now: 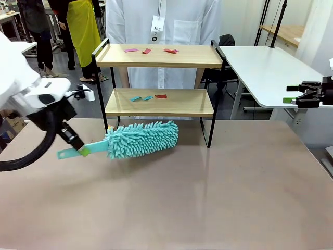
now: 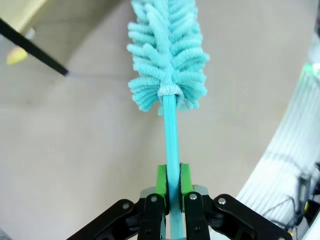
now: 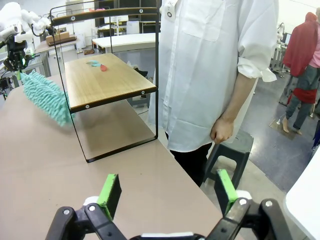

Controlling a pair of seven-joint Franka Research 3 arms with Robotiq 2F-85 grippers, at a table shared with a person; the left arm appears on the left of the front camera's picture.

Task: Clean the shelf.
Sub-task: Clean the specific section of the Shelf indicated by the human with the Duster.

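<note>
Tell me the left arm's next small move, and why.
Probably raise the duster and ease its head onto the lower board of the shelf. The left gripper is shut on the handle, the head is in front of the shelf, short of that board, and coloured scraps lie on both boards.

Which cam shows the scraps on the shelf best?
Front view: scraps lie in plain sight on both boards of the shelf. Right wrist view gets the lower-board scraps, small and oblique. Left wrist view catches a shelf corner behind the duster.
</note>
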